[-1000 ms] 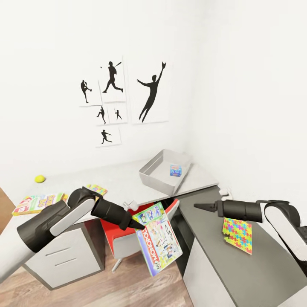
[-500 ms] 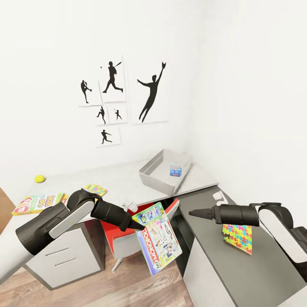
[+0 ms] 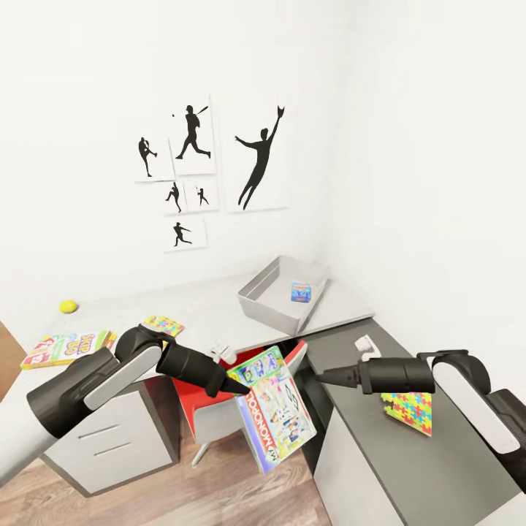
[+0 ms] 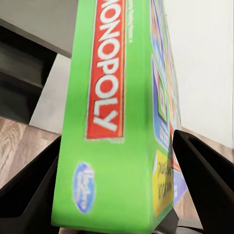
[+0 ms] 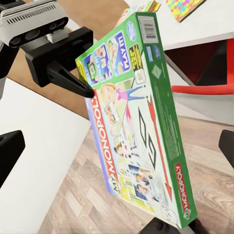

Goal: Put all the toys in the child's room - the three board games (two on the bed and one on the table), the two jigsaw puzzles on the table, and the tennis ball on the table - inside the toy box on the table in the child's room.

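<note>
My left gripper is shut on the upper corner of the green-edged Monopoly board game, which hangs tilted over the floor in front of the table. In the left wrist view the box sits between both fingers. My right gripper stands open just right of the box, facing its printed front. The grey toy box holds a small blue board game. A yellow-green-red board game, a jigsaw puzzle and the tennis ball lie on the table. Another jigsaw puzzle lies on the lower wing.
A red chair is tucked under the desk behind the hanging box. Small white cameras are mounted on my two grippers. White drawers stand below my left arm. Wood floor shows underneath.
My right gripper has moved left along the dark wing toward the Monopoly box, passing the puzzle. The left arm and the box have barely shifted.
</note>
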Tool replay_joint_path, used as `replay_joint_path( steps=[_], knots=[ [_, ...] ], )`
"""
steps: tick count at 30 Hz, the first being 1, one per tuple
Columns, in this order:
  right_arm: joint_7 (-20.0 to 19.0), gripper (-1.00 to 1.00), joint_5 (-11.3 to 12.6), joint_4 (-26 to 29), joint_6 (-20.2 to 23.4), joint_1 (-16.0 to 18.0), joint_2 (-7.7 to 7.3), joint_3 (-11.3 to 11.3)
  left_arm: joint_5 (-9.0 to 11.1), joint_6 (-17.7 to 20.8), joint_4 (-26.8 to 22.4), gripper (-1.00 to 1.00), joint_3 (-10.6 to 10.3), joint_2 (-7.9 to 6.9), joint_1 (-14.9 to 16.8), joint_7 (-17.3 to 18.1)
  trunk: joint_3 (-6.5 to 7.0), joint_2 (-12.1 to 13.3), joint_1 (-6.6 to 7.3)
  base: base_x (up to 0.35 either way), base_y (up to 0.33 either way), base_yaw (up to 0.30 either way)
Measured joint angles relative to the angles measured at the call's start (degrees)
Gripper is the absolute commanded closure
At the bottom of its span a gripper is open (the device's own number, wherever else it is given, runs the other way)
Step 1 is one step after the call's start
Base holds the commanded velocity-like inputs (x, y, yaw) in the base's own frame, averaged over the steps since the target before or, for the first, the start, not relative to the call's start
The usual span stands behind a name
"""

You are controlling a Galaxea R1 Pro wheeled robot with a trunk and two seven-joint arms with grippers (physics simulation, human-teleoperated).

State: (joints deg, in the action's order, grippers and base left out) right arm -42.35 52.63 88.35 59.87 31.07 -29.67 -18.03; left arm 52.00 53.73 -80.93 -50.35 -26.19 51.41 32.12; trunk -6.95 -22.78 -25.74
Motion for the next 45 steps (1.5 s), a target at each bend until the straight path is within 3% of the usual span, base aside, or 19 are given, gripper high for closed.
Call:
replay_joint_path(
  steps=[15,32,45],
  knots=[
    [-0.2,-1.00,0.0,0.0,0.0,0.2,-1.54,0.1,-0.1,-0.3,-3.7,1.00,-0.3,-1.96,-0.1,1.8,0.00,0.0,0.00,0.000,0.000,0.000],
    [-0.5,-1.00,0.1,0.1,0.0,-0.2,-1.90,-0.7,-0.1,-0.4,-4.7,1.00,-0.5,-2.35,-0.5,2.0,0.00,0.0,0.00,0.000,0.000,0.000],
    [-5.8,-1.00,0.0,0.2,-0.1,-0.4,-2.45,-2.2,-0.1,-0.4,-5.0,1.00,-0.5,-2.43,-0.5,2.0,0.00,0.0,0.00,0.000,0.000,0.000]
  ],
)
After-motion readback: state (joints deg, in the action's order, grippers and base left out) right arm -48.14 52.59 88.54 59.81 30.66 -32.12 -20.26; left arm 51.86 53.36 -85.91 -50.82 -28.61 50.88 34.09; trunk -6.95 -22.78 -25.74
